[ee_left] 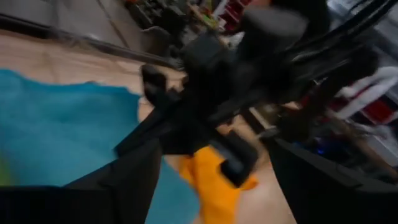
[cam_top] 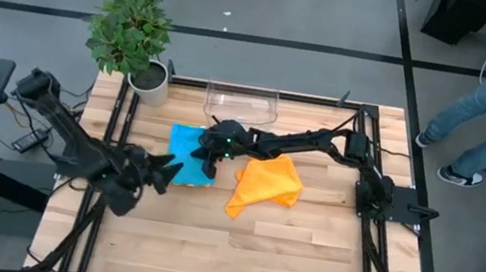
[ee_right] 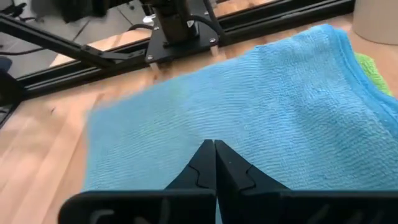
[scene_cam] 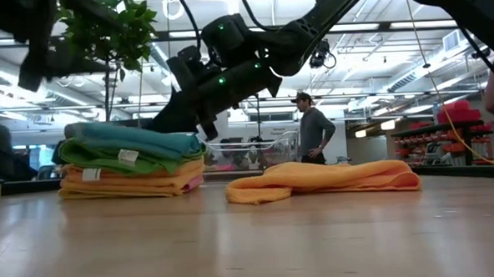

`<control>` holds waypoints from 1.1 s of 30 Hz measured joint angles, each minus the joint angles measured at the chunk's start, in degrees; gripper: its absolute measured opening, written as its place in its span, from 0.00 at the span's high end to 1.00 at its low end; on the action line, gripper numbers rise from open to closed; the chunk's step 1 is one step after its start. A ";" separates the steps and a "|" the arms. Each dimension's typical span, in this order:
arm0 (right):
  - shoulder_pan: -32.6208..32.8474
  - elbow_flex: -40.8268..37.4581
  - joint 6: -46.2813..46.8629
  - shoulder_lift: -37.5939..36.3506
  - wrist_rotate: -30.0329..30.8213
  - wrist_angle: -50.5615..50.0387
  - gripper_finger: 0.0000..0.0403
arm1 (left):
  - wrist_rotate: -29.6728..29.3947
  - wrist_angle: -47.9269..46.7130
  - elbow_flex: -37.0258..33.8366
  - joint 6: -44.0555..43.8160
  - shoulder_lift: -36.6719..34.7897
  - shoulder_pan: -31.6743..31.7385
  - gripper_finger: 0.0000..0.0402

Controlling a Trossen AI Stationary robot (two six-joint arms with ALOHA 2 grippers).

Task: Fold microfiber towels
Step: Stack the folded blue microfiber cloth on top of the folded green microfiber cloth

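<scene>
On the left we see our left gripper (cam_top: 168, 165) spread open and empty at the edge of the blue towel (cam_top: 191, 148), which tops a folded stack whose lower cloths are mostly hidden. Our right gripper (cam_top: 202, 152) hovers over it, fingers pressed together holding nothing. Rightward the orange towel (cam_top: 266, 187) lies crumpled on the table (cam_top: 303, 251).

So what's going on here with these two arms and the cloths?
The robot is folding towels. Folded ones sit in a stack with the blue towel on top; green, orange and a bit of pink show beneath it. The right gripper, jaws shut, is over the blue towel. The left gripper, jaws open, is at the stack's near-left edge, holding nothing. One orange towel lies rumpled beside the stack, not yet folded. A clear bin and a potted plant stand at the table's far side.
</scene>
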 joint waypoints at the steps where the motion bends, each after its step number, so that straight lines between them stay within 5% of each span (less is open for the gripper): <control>1: 0.22 0.00 -0.10 0.00 -0.27 0.06 1.00 | 0.09 0.03 0.53 1.67 -1.98 -0.33 0.22; 3: 0.66 0.00 -0.48 -0.09 -0.64 -0.04 1.00 | 2.29 0.80 2.00 6.79 -5.06 0.19 0.22; 6: 0.83 -0.02 -0.86 -1.96 -1.04 -2.69 1.00 | 13.23 0.43 3.95 14.06 -6.01 5.09 0.25; 9: 0.38 0.02 -2.35 -5.51 1.20 -6.74 1.00 | 23.03 -6.67 3.61 9.79 -5.79 11.77 0.33; 13: -1.23 0.09 -3.86 -5.78 3.62 -8.36 1.00 | 31.31 -13.91 3.67 5.64 -5.86 18.44 0.47; 24: -4.88 -0.04 -3.68 -3.63 5.36 -6.55 1.00 | 55.96 -13.85 3.67 19.32 -5.86 26.53 0.97; 33: -6.43 0.16 -2.50 -1.31 6.57 -4.89 1.00 | 64.12 -17.36 3.30 21.07 -5.84 29.84 0.98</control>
